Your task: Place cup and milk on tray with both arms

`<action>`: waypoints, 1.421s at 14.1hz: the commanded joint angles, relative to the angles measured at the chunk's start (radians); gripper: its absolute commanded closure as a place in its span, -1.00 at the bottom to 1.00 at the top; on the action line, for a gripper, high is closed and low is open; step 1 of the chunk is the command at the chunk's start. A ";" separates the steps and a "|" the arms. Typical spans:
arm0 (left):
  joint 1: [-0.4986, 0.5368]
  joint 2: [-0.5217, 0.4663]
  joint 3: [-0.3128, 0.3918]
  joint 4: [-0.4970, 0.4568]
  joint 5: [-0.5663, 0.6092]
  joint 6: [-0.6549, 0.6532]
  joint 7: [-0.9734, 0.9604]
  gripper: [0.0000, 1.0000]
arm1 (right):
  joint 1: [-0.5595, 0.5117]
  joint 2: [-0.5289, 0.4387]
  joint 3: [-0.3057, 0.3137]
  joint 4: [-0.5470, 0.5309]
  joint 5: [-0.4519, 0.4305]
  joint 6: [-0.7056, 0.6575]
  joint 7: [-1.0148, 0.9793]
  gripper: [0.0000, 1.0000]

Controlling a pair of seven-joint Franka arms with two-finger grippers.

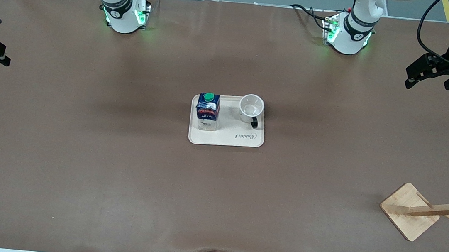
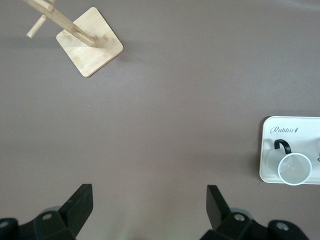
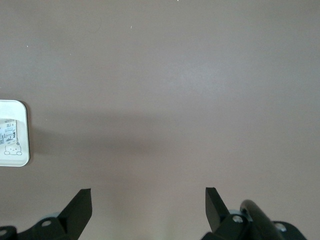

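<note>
Milk (image 1: 207, 111) and cup (image 1: 250, 108) upright on tray (image 1: 227, 139), milk at cup's 9 o'clock; left gripper (image 2: 148, 207) and right gripper (image 3: 148, 207) jaws wide, empty, over bare table (image 1: 80, 148); just stay clear

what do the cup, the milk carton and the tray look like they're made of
The cup: probably glazed ceramic, smooth glossy white with a black handle. The milk: coated paperboard by its folded, printed box shape; the green cap looks plastic. The tray: matte cream with rounded corners and printed lettering, likely plastic or melamine, though this is uncertain.
</note>
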 commanded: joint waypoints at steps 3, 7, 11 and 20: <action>-0.003 0.015 0.004 0.028 0.001 -0.011 0.000 -1.00 | 0.007 -0.010 0.009 0.004 -0.022 -0.004 -0.012 -1.00; 0.005 0.050 0.004 0.060 0.004 -0.025 0.006 -1.00 | 0.010 -0.010 0.009 0.004 -0.021 -0.006 -0.012 -1.00; 0.033 0.053 0.004 0.080 0.006 -0.052 0.012 -1.00 | 0.010 -0.010 0.009 0.004 -0.018 -0.010 -0.010 -1.00; 0.031 0.053 0.004 0.088 0.009 -0.098 0.011 -1.00 | 0.010 -0.010 0.009 0.003 -0.016 -0.015 -0.009 -1.00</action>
